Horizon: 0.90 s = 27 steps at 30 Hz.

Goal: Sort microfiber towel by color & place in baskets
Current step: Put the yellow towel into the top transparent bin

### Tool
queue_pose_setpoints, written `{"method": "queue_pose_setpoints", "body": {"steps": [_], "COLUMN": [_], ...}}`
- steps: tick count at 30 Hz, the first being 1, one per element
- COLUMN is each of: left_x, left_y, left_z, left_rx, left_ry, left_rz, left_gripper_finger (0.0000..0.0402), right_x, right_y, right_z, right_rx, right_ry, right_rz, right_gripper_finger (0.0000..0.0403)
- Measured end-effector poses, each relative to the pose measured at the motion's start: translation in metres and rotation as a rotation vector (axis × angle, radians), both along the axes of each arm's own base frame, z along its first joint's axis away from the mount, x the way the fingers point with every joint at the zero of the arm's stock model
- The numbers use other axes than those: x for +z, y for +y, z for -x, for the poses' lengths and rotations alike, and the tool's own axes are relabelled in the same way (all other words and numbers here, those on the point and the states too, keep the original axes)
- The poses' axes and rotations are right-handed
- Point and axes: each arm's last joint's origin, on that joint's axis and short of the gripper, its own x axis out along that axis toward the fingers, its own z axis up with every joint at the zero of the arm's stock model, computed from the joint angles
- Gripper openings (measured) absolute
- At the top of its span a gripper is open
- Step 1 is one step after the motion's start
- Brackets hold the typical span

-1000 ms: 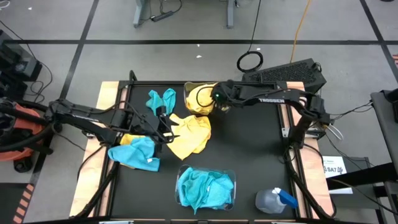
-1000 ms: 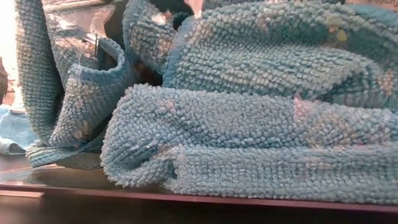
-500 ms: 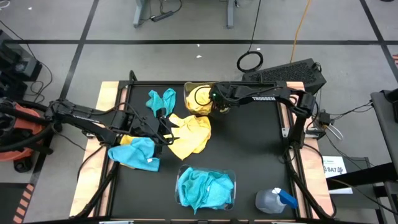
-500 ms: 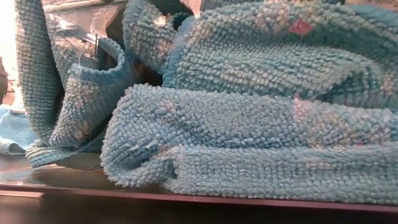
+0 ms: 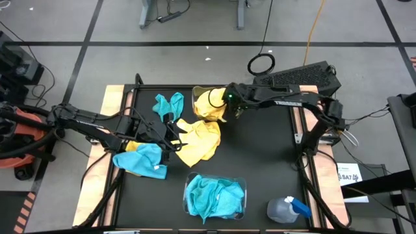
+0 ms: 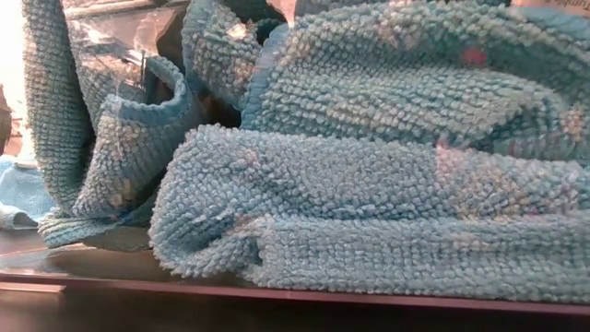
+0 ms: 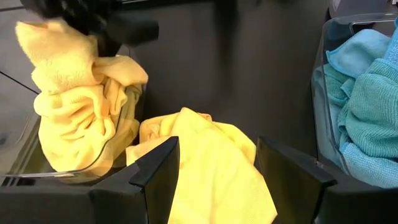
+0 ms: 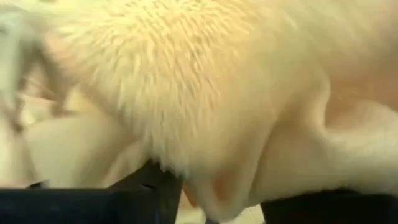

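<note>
A clear basket [image 5: 197, 91] at the table's far side holds yellow microfiber towels [image 7: 74, 112]. My right gripper [image 5: 225, 109] hangs over it, open, with yellow towel [image 8: 205, 93] filling its wrist view. A second basket [image 5: 244, 185] near the front edge holds blue towels [image 6: 369, 184]. One yellow towel [image 5: 198, 140] lies spread on the table's middle, and my left gripper [image 7: 214, 177] stands open at its left edge. A blue towel [image 5: 168, 104] lies behind it. A blue towel on top of a yellow one [image 5: 140, 159] lies at the left. My right gripper reaches into the far basket, and a fold of yellow towel [image 8: 211, 162] lies between its spread fingers [image 8: 152, 180]. The towel sits on the yellow pile in the basket. I cannot tell whether the fingers still press it. My left gripper may touch the spread yellow towel [image 7: 211, 155]; I cannot tell.
A clear spray bottle with a blue trigger [image 5: 286, 209] lies at the table's front right corner. The black table top [image 5: 266, 156] is bare to the right of the middle. Wooden rails [image 5: 305, 162] run along the table's sides.
My right gripper has shifted a little over the far basket, first toward the table's left edge, then back toward the right. The yellow towel under it has stayed in the basket.
</note>
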Motion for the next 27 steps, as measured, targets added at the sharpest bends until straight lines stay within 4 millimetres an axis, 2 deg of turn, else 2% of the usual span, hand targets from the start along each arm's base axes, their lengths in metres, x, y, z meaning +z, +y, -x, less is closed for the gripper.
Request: {"method": "queue_pose_setpoints", "body": {"steps": [7,11,15,21,27], "left_x": [0.0,0.0,0.0,-0.001,-0.007], "left_y": [0.0,0.0,0.0,0.0,-0.008], "left_z": [0.0,0.0,0.0,-0.001,-0.007], "left_rx": [-0.001,-0.001,-0.001,0.0,-0.026], "left_ry": [0.001,0.001,-0.003,0.001,0.025], "left_rz": [-0.001,-0.001,-0.001,0.0,-0.004], "left_gripper_finger": [0.0222,0.0222,0.0222,0.0222,0.0222], "right_x": [0.04,0.058,0.071,0.07,0.05], "right_y": [0.018,0.027,0.033,0.033,0.023], "right_z": [0.022,0.032,0.033,0.024,0.01], "right_rx": [0.023,0.033,0.045,0.059,0.049], "right_ry": [-0.06,-0.107,-0.187,-0.229,-0.19], "right_rz": [0.023,0.037,0.059,0.079,0.071], "right_gripper_finger": [0.0207,0.0205,0.019,0.0134,0.0065]}}
